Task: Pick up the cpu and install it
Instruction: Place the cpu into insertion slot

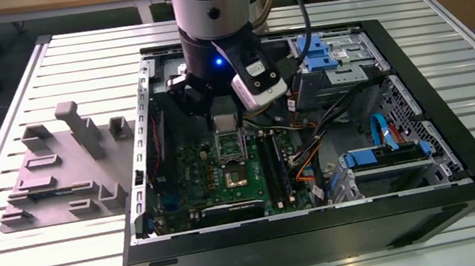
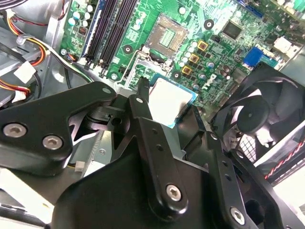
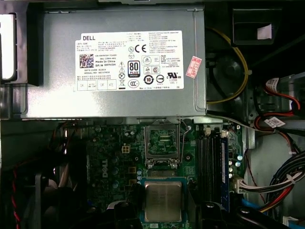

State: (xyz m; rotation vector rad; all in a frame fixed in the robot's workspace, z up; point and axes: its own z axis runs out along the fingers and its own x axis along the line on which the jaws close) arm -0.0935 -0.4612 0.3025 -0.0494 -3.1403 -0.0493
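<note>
The cpu (image 2: 170,98) is a small square chip with a silvery top and a thin pale rim. My gripper (image 2: 167,104) is shut on it, one black finger (image 2: 142,90) at each side. In the first wrist view the cpu (image 3: 163,200) hangs over the green motherboard, just short of the open metal-framed socket (image 3: 162,143). In the exterior view my gripper (image 1: 226,126) is low inside the open computer case, right above the socket (image 1: 230,148), with the cpu (image 1: 225,121) between its fingers.
A large grey power supply box (image 3: 114,67) lies beyond the socket. Memory slots (image 3: 209,157) and bundled cables (image 3: 276,176) run beside it. A black fan (image 2: 262,114) is close by. Metal drive cages (image 1: 318,53) with blue latches stand in the case's right part in the exterior view. A grey fixture plate (image 1: 63,173) lies on the table.
</note>
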